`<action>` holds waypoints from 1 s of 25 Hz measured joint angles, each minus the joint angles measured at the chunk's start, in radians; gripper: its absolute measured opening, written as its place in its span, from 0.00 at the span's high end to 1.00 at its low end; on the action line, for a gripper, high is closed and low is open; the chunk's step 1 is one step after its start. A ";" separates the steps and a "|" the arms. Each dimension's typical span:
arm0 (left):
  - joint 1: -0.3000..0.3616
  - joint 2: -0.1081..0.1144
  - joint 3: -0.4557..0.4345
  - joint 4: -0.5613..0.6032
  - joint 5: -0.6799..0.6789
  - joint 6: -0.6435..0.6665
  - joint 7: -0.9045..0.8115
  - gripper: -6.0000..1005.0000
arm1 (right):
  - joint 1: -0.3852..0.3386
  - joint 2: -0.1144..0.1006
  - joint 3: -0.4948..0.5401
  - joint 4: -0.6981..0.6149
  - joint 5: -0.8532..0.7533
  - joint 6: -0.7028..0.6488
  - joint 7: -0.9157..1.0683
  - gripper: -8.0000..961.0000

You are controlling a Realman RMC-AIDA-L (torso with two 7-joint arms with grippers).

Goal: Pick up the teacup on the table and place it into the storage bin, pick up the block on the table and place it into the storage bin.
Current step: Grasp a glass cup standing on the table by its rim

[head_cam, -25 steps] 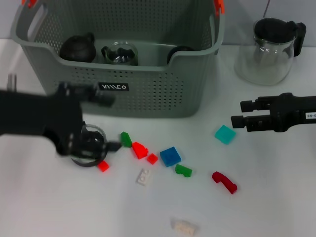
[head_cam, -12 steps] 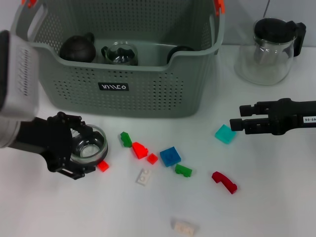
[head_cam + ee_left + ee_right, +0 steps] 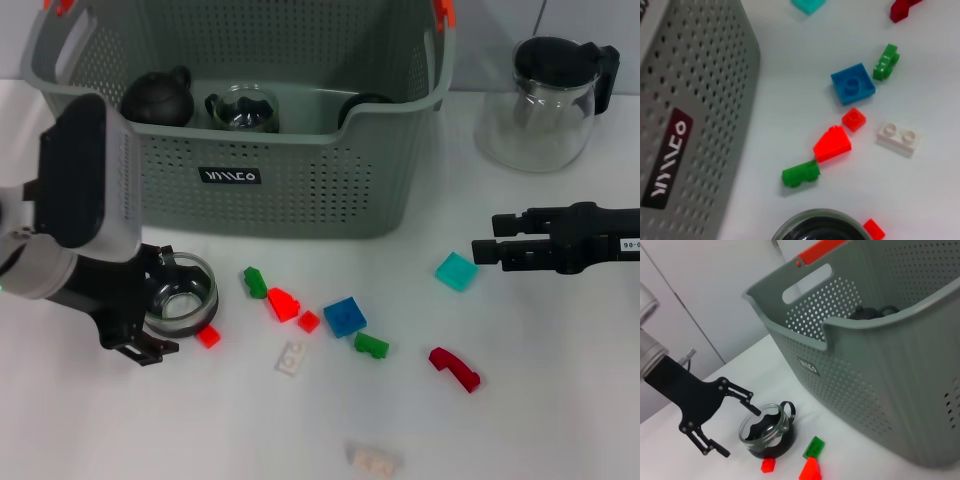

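The glass teacup [image 3: 181, 297] stands on the table in front of the storage bin's left end; it also shows in the right wrist view [image 3: 767, 432] and its rim in the left wrist view [image 3: 820, 227]. My left gripper [image 3: 170, 305] is open, low at the cup's left side, one finger behind it and one in front; the right wrist view [image 3: 741, 433] shows the fingers spread and apart from the glass. Coloured blocks lie to the right: green [image 3: 255, 282], red [image 3: 283, 303], blue [image 3: 345, 316], teal [image 3: 456, 271]. My right gripper [image 3: 484, 237] hovers open by the teal block.
The grey storage bin [image 3: 300, 190] at the back holds a black teapot [image 3: 157, 97] and a glass cup [image 3: 243, 108]. A glass teapot with black lid [image 3: 545, 95] stands at the back right. More blocks: dark red [image 3: 454, 368], white [image 3: 291, 357], white [image 3: 373, 459].
My left arm has come down beside the cup and is still moving, its open fingers now on either side of it. The cup has not moved. My right gripper has drifted slightly right.
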 joint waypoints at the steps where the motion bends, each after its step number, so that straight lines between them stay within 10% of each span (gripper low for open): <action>1: 0.000 0.000 0.008 -0.004 0.003 -0.005 -0.003 0.13 | 0.000 0.000 0.000 0.000 0.000 0.000 -0.001 0.22; 25: -0.080 0.005 0.195 -0.131 0.124 -0.034 -0.227 0.13 | 0.001 -0.006 0.003 0.001 -0.011 0.008 -0.014 0.22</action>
